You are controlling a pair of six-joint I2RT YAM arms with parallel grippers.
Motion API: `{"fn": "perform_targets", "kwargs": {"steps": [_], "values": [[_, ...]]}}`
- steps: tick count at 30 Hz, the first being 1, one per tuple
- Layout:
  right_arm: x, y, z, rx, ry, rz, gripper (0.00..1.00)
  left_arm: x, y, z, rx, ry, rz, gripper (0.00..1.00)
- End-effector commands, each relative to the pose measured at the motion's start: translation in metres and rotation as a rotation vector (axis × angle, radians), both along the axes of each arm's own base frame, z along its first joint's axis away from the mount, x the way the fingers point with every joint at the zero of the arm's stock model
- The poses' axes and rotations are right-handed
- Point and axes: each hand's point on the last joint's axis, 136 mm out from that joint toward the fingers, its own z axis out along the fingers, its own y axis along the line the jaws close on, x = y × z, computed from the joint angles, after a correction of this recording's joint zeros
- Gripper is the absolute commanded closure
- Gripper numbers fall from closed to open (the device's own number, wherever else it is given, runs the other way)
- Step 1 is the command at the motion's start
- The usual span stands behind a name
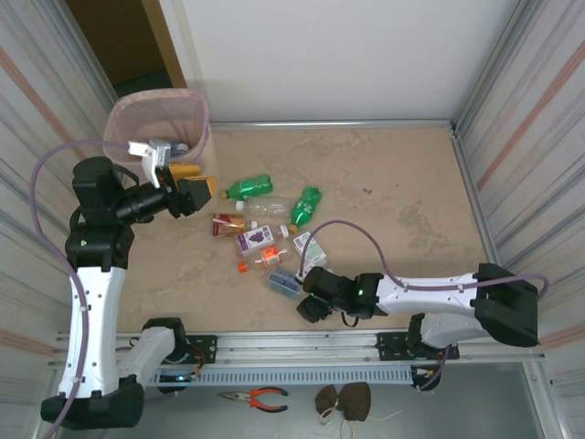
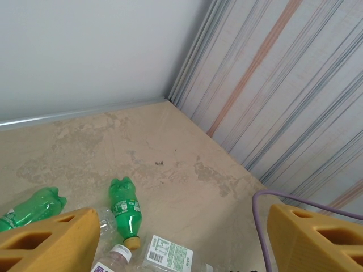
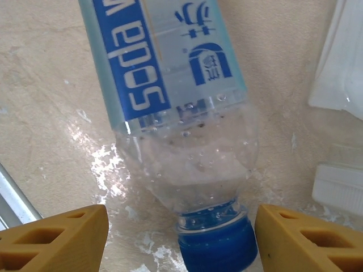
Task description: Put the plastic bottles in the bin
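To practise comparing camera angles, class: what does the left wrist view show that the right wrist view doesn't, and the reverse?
Left wrist, not right: a yellow-capped green bottle, a second green bottle and the striped wall. Right wrist, not left: a clear blue-labelled bottle with a blue cap, close up. Both: yellow claw fingers spread at the bottom corners, and the beige table.

Bright, even light falls from overhead on the mottled beige worktop (image 1: 402,192), leaving only faint, soft shadows. In the right wrist view, white glare patches lie on the worktop just left of the clear crushed plastic bottle with a blue label (image 3: 170,73), whose droplets read sharp. The mustard-yellow fingers (image 3: 57,238) at the bottom corners look slightly soft.
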Motion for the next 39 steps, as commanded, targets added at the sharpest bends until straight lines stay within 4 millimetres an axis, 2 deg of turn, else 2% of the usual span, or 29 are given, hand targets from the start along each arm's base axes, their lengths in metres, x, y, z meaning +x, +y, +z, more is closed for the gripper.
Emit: {"fn": "perform_targets", "kwargs": {"steps": [1, 10, 15, 20, 24, 28, 31, 34, 39], "values": [[0.002, -0.006, -0.004, -0.038, -0.024, -0.023, 0.33, -0.009, -0.002, 0.006, -0.013, -0.007, -0.009, 0.23], [-0.005, -0.003, -0.024, -0.055, -0.006, 0.005, 0.41, -0.007, -0.004, 0.006, -0.036, 0.006, -0.012, 0.24], [-0.006, -0.001, -0.029, -0.075, -0.012, 0.012, 0.53, -0.007, -0.004, 0.005, -0.034, 0.007, -0.006, 0.24], [-0.009, 0.0, -0.025, -0.085, -0.035, 0.023, 0.61, -0.007, -0.004, 0.007, -0.038, 0.011, -0.008, 0.24], [-0.011, 0.002, -0.015, -0.076, -0.055, 0.029, 0.68, -0.008, -0.005, 0.016, -0.039, -0.005, -0.017, 0.24], [-0.014, 0.005, 0.003, -0.056, -0.07, 0.041, 0.75, -0.006, -0.004, 0.023, -0.035, -0.023, -0.009, 0.24], [-0.013, 0.006, 0.022, -0.022, -0.089, 0.039, 0.76, -0.002, -0.004, 0.03, -0.044, -0.042, -0.004, 0.25], [-0.01, 0.009, 0.049, 0.058, -0.118, 0.026, 0.77, 0.005, -0.003, 0.037, -0.056, -0.055, 0.007, 0.25], [0.003, 0.011, 0.106, 0.216, -0.191, -0.002, 0.77, 0.017, -0.002, 0.042, -0.084, -0.048, 0.017, 0.25]]}}
